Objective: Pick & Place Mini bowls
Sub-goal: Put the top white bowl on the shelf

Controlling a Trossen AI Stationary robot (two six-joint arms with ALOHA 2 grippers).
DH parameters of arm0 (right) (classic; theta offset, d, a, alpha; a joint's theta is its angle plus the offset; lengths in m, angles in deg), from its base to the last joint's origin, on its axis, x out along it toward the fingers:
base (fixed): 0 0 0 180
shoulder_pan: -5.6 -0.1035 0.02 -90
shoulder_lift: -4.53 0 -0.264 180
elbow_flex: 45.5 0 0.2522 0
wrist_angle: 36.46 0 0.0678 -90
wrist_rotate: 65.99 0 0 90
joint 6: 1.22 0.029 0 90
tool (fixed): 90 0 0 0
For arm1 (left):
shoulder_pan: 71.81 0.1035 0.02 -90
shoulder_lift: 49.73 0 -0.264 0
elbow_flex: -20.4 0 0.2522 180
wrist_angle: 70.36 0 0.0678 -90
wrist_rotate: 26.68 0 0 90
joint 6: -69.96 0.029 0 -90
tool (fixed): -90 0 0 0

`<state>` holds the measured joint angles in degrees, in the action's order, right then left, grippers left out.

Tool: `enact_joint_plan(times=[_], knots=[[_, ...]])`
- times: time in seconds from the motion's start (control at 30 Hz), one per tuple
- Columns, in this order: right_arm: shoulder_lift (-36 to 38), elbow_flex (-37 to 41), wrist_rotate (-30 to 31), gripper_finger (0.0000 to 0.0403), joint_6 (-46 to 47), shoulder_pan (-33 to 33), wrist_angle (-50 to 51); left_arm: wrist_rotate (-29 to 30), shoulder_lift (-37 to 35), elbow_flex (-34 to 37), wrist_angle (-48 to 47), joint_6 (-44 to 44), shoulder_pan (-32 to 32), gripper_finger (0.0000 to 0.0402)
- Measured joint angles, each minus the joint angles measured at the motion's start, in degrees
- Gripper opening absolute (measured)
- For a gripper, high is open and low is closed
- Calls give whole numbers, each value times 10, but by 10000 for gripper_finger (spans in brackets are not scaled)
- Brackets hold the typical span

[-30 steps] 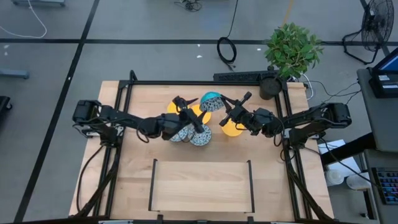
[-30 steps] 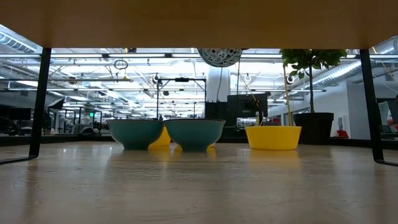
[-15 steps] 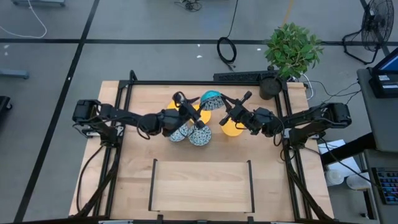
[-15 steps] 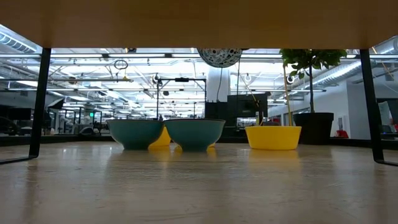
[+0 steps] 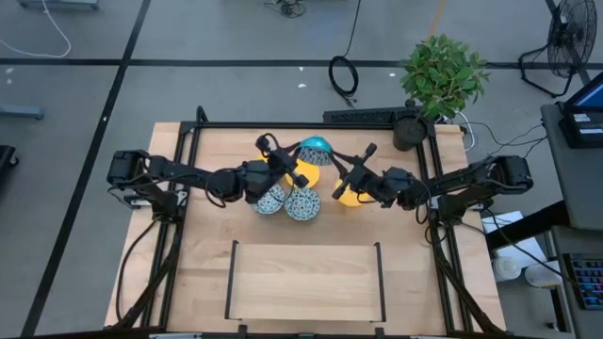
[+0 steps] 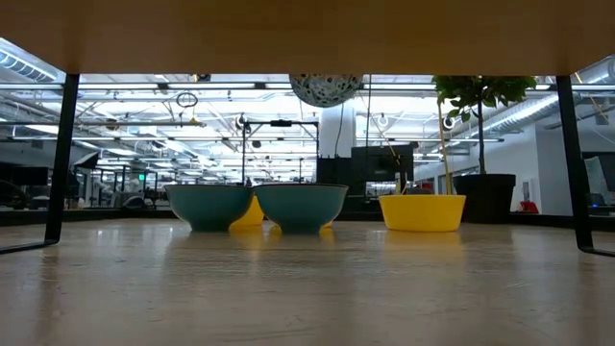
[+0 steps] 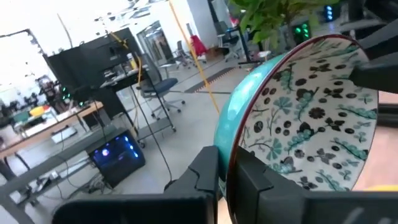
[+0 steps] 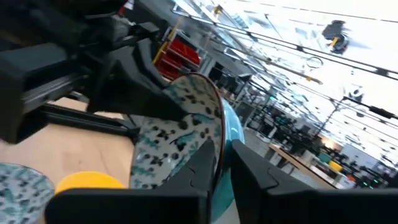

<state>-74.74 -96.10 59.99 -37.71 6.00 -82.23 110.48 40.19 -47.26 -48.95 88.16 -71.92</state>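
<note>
A mini bowl (image 5: pixel 317 149), teal outside and blue-patterned white inside, hangs above the table's far middle; in the low view this bowl (image 6: pixel 327 88) shows high up. My left gripper (image 5: pixel 295 156) and my right gripper (image 5: pixel 336 163) are each shut on it from opposite sides. Two more patterned bowls (image 5: pixel 271 200) (image 5: pixel 303 203) stand on their bases on the table. One yellow bowl (image 5: pixel 301 173) rests below the left gripper. Another yellow bowl (image 5: pixel 350 194) rests under the right gripper. My left gripper pinches the lifted bowl's rim (image 7: pixel 227 132), one finger inside on the patterned face and one outside on the teal wall. It comes level from the table's left. The bowl is tipped on edge, clear of the table. My right gripper has the opposite rim (image 8: pixel 219 134) between its two fingers, one inside and one outside, coming level from the table's right.
A dark plant pot (image 5: pixel 410 132) with a leafy plant (image 5: pixel 443 73) stands at the far right corner. A low wooden shelf on black posts (image 5: pixel 303 278) spans the near middle. Black frame rails (image 5: pixel 188 188) run along the table's sides.
My left gripper has moved up and toward the far edge to the lifted bowl and shut on its rim. The bowl, still held by my right gripper, has shifted a little toward the table's left. The bowls on the table have stayed put.
</note>
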Motion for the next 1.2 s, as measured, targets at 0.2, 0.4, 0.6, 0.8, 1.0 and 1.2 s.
enact_joint_plan(times=[0.2,0.4,0.6,0.8,1.0,1.2], knots=[[0,0,20,71,-7,-19,-1,21,-92,1,-102,1,-16,10],[0,1,83,91,-17,-26,-3,13,-202,1,-263,-81,-44,10],[0,1,124,100,-11,-25,0,-107,-292,0,-400,-244,-74,10],[0,1,136,100,-23,-24,2,-295,-317,-79,-599,-416,-76,10],[0,1,185,100,-38,-24,5,-393,-225,-233,-853,-498,-89,10],[0,1,198,100,-11,-25,21,-507,-114,-360,-995,-386,-134,10]])
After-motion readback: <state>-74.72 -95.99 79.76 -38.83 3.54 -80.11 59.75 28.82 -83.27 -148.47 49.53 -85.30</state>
